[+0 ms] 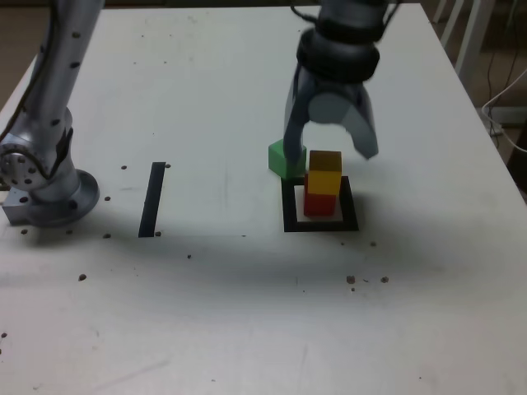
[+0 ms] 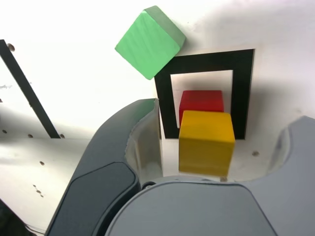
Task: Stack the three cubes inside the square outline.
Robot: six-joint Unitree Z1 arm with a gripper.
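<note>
the claw [image 1: 331, 150] hangs pointing down, released, its jaws spread either side of the yellow cube [image 1: 324, 170] atop the red cube [image 1: 320, 201].

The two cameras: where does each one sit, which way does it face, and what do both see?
Exterior view: off the arm, high, looking down on the white table; shows arm base and open gripper.
Wrist view: on the wrist, looking down between the jaws.
Shared: matte yellow cube atop red cube inside black tape square outline; green cube beside it.
</note>
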